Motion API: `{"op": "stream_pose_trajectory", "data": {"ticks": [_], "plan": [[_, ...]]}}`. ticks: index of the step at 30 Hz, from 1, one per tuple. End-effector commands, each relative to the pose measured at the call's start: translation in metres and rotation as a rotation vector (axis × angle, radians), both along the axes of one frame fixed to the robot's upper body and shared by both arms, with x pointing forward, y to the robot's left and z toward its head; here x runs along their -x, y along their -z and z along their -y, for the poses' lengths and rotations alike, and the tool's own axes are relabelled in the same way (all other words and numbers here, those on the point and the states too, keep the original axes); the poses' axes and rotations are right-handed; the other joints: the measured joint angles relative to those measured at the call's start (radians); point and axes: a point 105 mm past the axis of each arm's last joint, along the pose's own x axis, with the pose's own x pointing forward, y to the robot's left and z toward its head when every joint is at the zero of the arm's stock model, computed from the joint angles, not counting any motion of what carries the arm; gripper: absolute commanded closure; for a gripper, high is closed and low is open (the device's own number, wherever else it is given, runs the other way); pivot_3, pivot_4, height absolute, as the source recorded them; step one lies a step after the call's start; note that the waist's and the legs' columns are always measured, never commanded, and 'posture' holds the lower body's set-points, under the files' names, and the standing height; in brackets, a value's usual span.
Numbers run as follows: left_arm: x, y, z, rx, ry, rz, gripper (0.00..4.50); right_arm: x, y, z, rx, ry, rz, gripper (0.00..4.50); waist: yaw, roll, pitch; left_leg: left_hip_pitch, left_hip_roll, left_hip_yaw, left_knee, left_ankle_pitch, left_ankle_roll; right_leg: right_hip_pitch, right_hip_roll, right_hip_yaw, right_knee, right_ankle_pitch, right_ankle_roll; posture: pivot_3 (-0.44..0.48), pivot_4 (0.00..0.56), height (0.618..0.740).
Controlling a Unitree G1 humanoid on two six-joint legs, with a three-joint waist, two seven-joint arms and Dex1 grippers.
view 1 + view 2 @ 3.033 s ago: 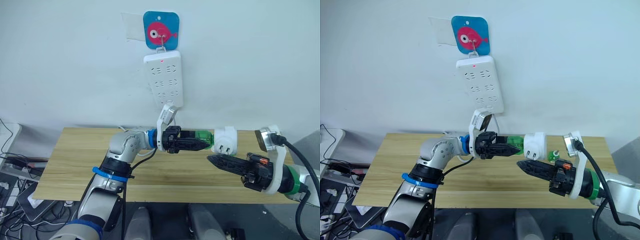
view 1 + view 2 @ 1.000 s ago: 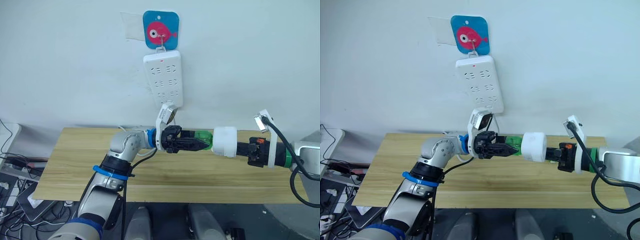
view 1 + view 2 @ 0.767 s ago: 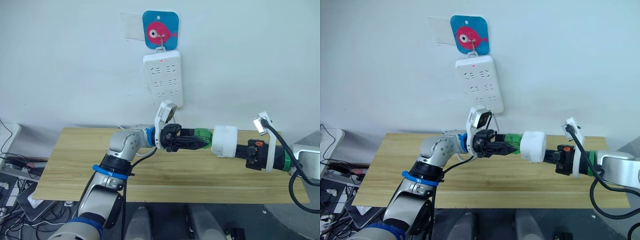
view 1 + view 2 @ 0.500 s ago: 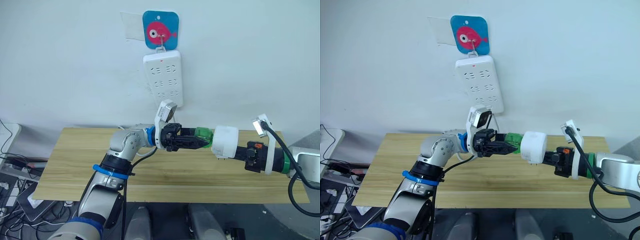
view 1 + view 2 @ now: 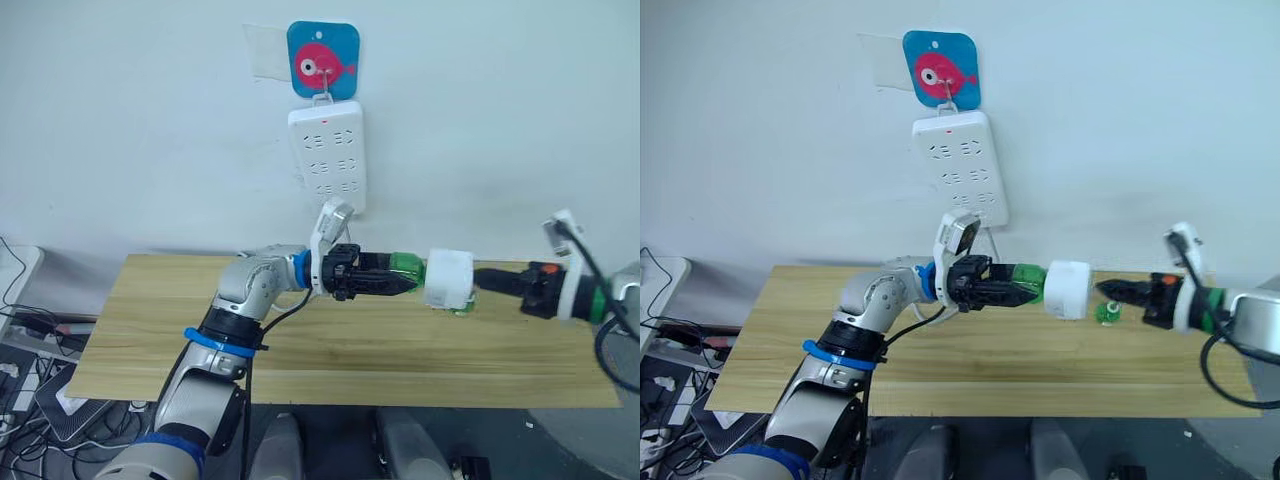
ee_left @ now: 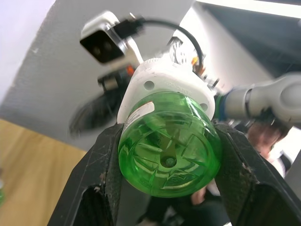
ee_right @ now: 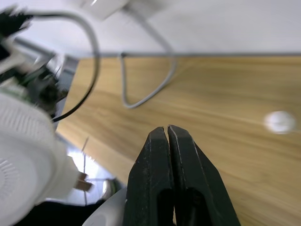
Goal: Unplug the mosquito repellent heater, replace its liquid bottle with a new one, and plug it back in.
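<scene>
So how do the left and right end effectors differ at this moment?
The left end effector is clamped on the green bottle, which carries the white heater on its far end; the right end effector is shut on nothing. The left one touches its load, while the right one sits apart from the heater, beyond it on the robot's right. Both have two black fingers, hang above the wooden table and point toward each other.

Green bottle (image 5: 403,272), white heater (image 5: 447,279), blk grippers (image 5: 408,285).
</scene>
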Motion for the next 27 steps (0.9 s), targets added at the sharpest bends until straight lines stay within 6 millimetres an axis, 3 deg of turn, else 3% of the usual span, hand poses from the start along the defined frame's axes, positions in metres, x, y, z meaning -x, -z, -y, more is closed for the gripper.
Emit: {"op": "stream_pose_trajectory", "data": {"ticks": [1,2,5,10,16,27], "plan": [[0.004,-0.007,0.001,0.012,0.013,0.253,2.20,0.004,-0.010,0.020,-0.072,0.043,-0.023,4.41,0.001,0.000,0.000,0.000,0.000,0.000,0.000,0.000,0.000,0.000,0.000,0.000,0.000,0.000,0.000,-0.132,0.207,0.740],[0.002,-0.008,0.001,0.025,-0.005,0.294,2.20,0.007,-0.011,0.022,-0.093,0.041,-0.035,4.41,0.002,0.000,0.000,0.000,0.000,0.000,0.000,0.000,0.000,0.000,0.000,0.000,0.000,0.000,0.000,-0.132,0.207,0.740],[-0.002,-0.010,0.004,0.093,-0.068,0.562,2.20,0.019,-0.013,0.024,-0.195,0.016,-0.067,3.82,0.006,0.000,0.000,0.000,-0.001,0.001,0.000,0.000,0.000,0.000,-0.001,0.001,0.000,0.000,0.000,-0.127,0.209,0.740],[-0.003,-0.016,0.010,0.223,-0.135,0.907,2.20,0.038,-0.023,0.017,-0.402,-0.141,-0.043,2.09,0.009,0.000,0.000,0.000,-0.001,0.002,0.001,0.000,0.000,0.000,0.000,0.002,-0.001,0.000,0.000,-0.113,0.208,0.740],[0.007,-0.010,0.008,0.362,-0.159,1.374,2.20,0.059,-0.019,0.010,-0.533,-0.257,-0.086,0.02,0.013,0.000,0.000,0.000,-0.001,0.002,0.000,0.000,0.000,0.001,0.000,0.002,-0.001,0.000,0.000,-0.112,0.210,0.740],[0.008,-0.004,0.011,0.405,-0.158,1.562,2.20,0.057,-0.004,-0.024,-0.490,-0.292,-0.059,0.02,0.011,0.000,0.000,0.000,-0.001,0.002,0.002,0.000,0.000,0.001,0.000,0.002,0.000,0.001,0.001,-0.108,0.206,0.740]]}}
